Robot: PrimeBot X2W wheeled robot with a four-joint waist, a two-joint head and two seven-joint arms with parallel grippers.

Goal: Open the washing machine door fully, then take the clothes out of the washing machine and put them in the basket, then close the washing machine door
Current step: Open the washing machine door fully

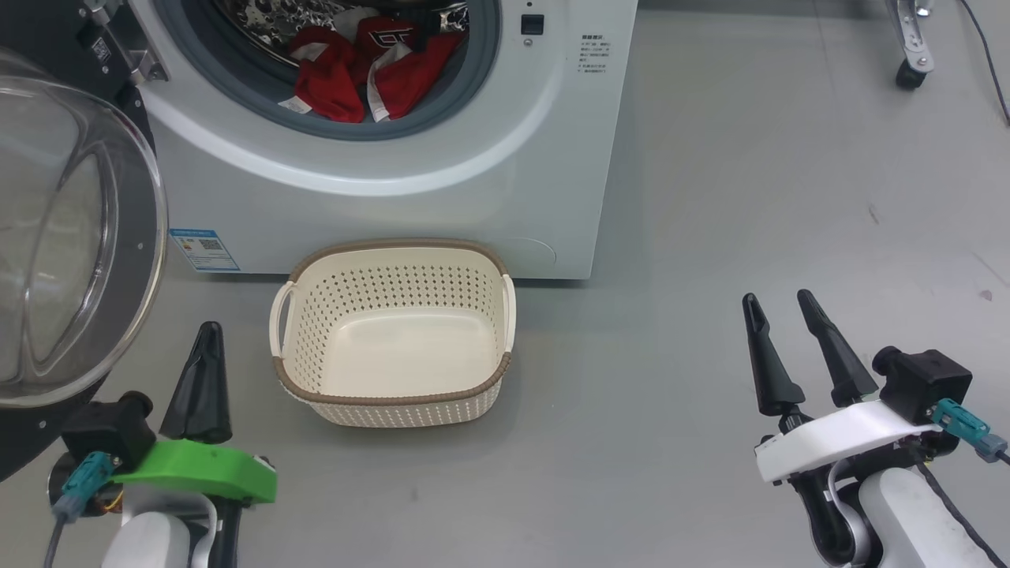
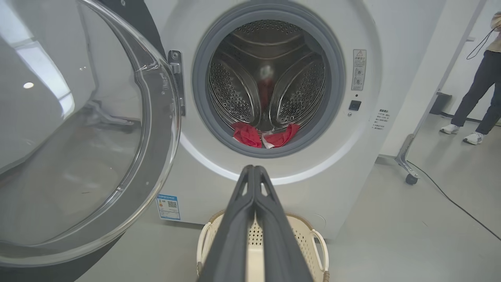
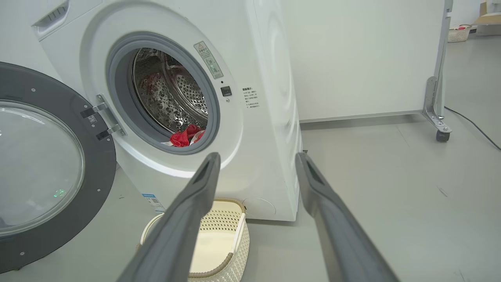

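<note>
One basket [image 1: 392, 412] beside left gripper [image 1: 210, 333], clothes [image 1: 330, 85] beyond

The washing machine door [image 1: 71, 237] runs off the left edge, and the blue sticker [image 1: 203, 249] is unreadable

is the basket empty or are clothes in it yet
Empty: the basket shows its bare cream floor; the clothes lie in the washing machine.

Test lab, washing machine [image 1: 394, 213], bare grey floor [image 1: 750, 197], wheeled partition [image 3: 352, 58]
</note>
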